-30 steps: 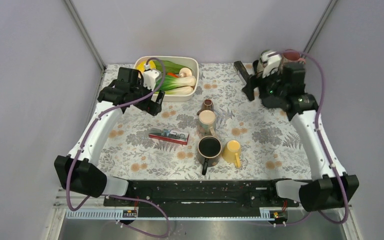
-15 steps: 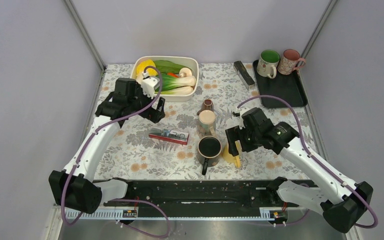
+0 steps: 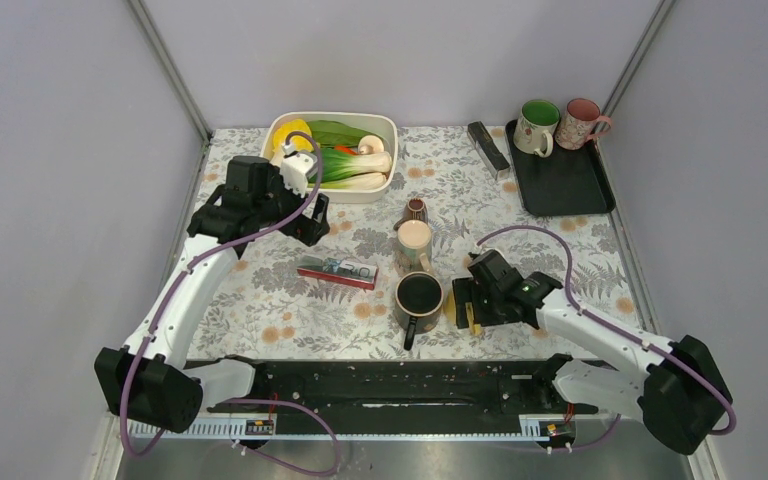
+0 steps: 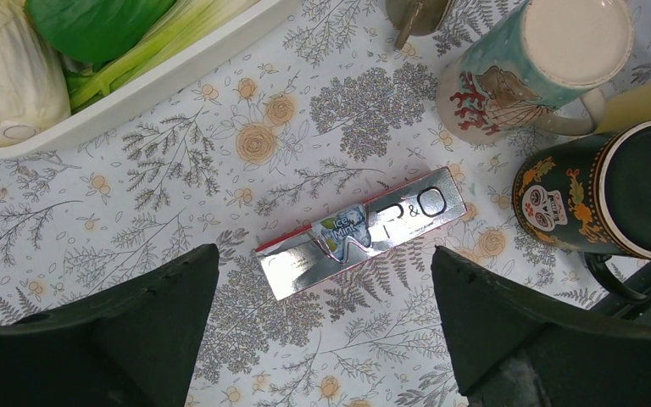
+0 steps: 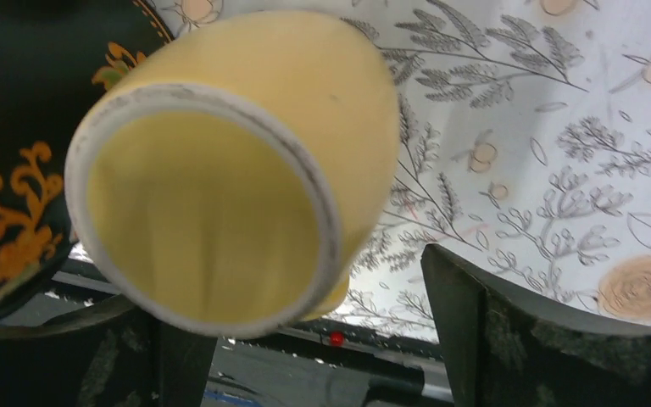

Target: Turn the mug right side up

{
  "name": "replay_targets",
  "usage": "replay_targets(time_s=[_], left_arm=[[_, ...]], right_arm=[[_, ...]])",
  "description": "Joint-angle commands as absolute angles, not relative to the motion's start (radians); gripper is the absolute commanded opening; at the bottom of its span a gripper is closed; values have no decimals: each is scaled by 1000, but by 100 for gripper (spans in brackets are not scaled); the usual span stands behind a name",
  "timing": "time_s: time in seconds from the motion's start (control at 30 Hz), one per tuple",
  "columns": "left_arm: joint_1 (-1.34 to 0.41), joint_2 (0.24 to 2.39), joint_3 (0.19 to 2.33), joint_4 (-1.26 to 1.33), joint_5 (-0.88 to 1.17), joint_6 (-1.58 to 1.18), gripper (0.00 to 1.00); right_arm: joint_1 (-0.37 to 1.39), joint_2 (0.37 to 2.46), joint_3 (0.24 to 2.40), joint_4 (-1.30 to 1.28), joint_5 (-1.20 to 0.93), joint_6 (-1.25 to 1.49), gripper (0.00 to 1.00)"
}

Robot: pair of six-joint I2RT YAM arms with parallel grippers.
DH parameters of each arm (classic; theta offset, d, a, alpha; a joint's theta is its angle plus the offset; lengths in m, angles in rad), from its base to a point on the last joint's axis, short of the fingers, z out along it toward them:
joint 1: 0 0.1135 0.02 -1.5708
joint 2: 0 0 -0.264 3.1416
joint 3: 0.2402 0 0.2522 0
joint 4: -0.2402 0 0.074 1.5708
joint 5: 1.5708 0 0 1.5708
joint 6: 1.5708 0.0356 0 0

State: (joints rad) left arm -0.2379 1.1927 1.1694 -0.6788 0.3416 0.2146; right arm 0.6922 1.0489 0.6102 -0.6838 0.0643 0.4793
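A yellow mug [image 5: 220,195] stands upside down on the flowered tablecloth, with its base facing the right wrist camera. From above, only slivers of the yellow mug [image 3: 451,310] show beside the arm. My right gripper [image 3: 468,300] is down at the mug and open. Its fingers [image 5: 517,339] stand either side of the mug's handle, with a gap on the right. My left gripper [image 4: 322,331] is open and empty. It hovers over the cloth and a mint pack [image 4: 364,229].
A black skull mug [image 3: 419,295] touches the yellow mug's left side, with a teal mug [image 3: 413,240] behind it. A white dish [image 3: 392,150] of vegetables sits at the back. At back right, a black tray [image 3: 560,185] holds a green mug [image 3: 535,125] and a pink mug [image 3: 580,122].
My right arm has swung from the back-right tray down to the yellow mug and now straddles its handle. The left arm has barely shifted.
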Motion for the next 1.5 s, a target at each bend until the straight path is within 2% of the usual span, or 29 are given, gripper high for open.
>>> replay_targets(time_s=[0.0, 0.03, 0.1, 0.23, 0.3, 0.4, 0.67, 0.97, 1.13, 1.23, 1.33, 1.4, 1.47], left_arm=[[-239, 1183, 1181, -643, 370, 235, 99], [-239, 1184, 1182, -643, 369, 235, 99], [-239, 1186, 1185, -643, 373, 233, 99], [-239, 1190, 1186, -646, 374, 234, 99], [-239, 1190, 1185, -647, 370, 236, 99], [-239, 1192, 1184, -650, 371, 241, 99], [-246, 1212, 1235, -713, 391, 277, 99], [-325, 1243, 1336, -863, 381, 380, 99], [-352, 1244, 1463, -987, 249, 580, 99], [-385, 1218, 1540, -1035, 160, 875, 99], [-492, 1138, 1443, -895, 149, 1249, 99], [-565, 1072, 1276, -571, 203, 1430, 99], [-612, 1033, 1072, -102, 330, 1596, 99]], right_arm=[[703, 1119, 591, -524, 135, 507, 87], [702, 1127, 587, -517, 143, 512, 83], [702, 1132, 586, -491, 142, 513, 68], [702, 1127, 602, -472, 151, 506, 19], [702, 1118, 608, -472, 162, 490, 7], [702, 1086, 623, -478, 198, 471, 0], [690, 1031, 777, -498, 178, 339, 0], [533, 1032, 900, -458, -76, 244, 0], [487, 1025, 1007, -454, -228, 219, 0], [485, 1032, 1087, -458, -317, 224, 0], [480, 1039, 1139, -439, -414, 240, 0], [471, 1044, 1174, -435, -463, 248, 0], [456, 1038, 1198, -421, -523, 272, 0]])
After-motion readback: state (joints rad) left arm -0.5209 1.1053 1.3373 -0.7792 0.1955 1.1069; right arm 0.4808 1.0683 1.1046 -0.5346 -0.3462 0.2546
